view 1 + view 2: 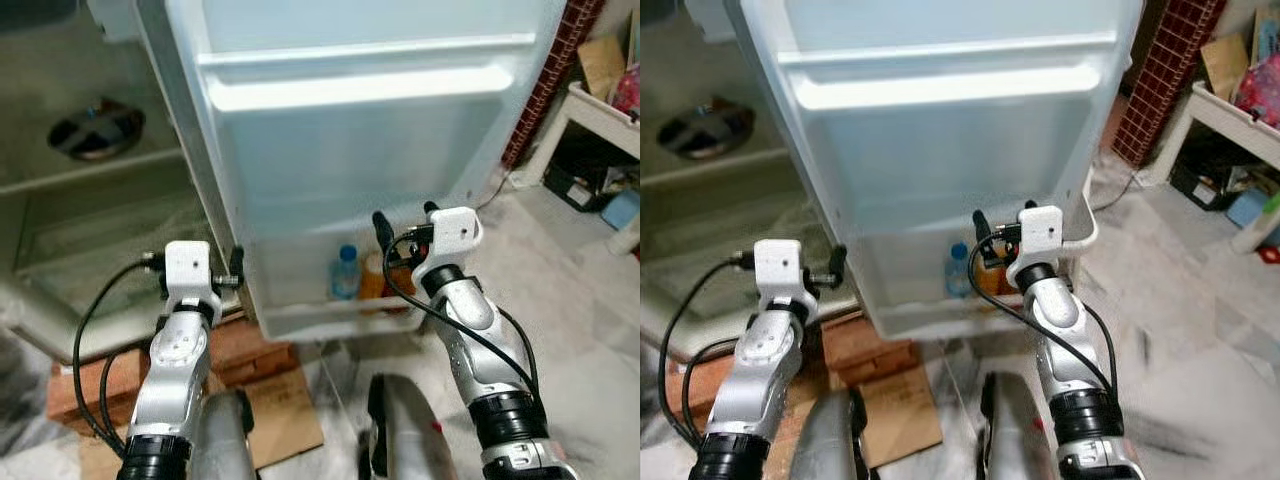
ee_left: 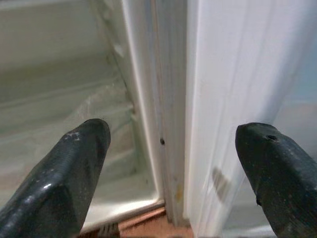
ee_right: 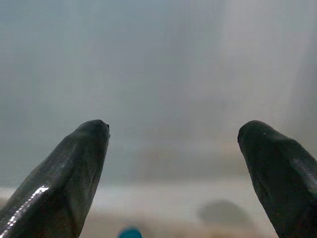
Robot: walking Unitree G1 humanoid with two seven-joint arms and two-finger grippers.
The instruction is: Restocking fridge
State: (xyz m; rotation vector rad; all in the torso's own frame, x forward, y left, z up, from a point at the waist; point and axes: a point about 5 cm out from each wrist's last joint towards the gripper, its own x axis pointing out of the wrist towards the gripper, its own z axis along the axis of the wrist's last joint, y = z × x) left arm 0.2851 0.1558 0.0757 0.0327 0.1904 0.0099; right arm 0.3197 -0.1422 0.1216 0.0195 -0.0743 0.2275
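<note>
1. Both end effectors, left (image 1: 237, 268) and right (image 1: 405, 222), were spread and empty, facing the open fridge door (image 1: 360, 150).
2. A water bottle (image 1: 345, 272) stood upright in the bottom door shelf (image 1: 330, 318), retained by its rail.

Standing open ahead: fridge door (image 1: 360, 170), with a bottle (image 1: 345, 272) sitting in its bottom shelf (image 1: 330, 315) beside an orange bottle (image 1: 372, 277). Lying on a shelf (image 1: 90, 170) inside the fridge, to the left: a bowl (image 1: 95, 130). Resting underneath: bricks (image 1: 250, 350), cardboard (image 1: 285, 420).

Open gap above btm door shelf (image 1: 330, 318) — blue-capped bottle (image 1: 345, 272) & orange bottle (image 1: 372, 277) crowding its middle.
</note>
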